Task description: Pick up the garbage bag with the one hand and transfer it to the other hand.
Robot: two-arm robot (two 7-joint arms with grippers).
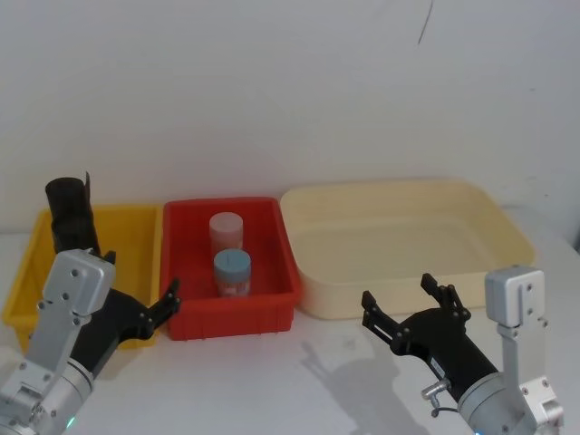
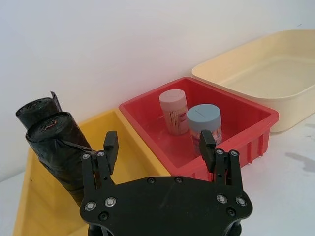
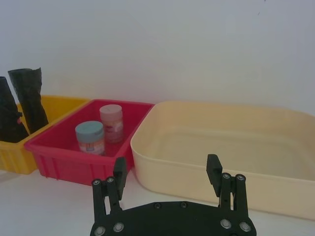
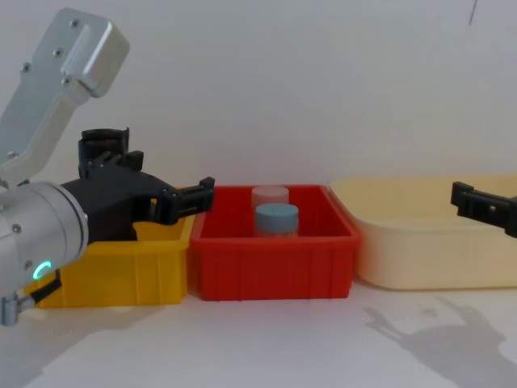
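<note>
Two matte black garbage bag rolls stand upright side by side at the back of the yellow bin point(image 1: 136, 227): the nearer garbage bag point(image 2: 56, 147) and its lookalike point(image 2: 35, 109) behind it, also seen in the head view as a dark cylinder point(image 1: 71, 216). My left gripper point(image 1: 138, 281), on the silver arm with the green light, hovers open by the yellow bin's front right corner, apart from the rolls and holding nothing; its fingers point(image 2: 110, 142) frame the bin wall. My right gripper point(image 1: 412, 304) hangs open and empty in front of the cream bin.
A red bin point(image 1: 272, 313) in the middle holds a pale jar point(image 1: 227, 231) and a blue-lidded jar point(image 1: 232, 272). A large cream bin point(image 1: 507, 236) stands at the right. A white wall rises close behind the bins. White tabletop lies in front of them.
</note>
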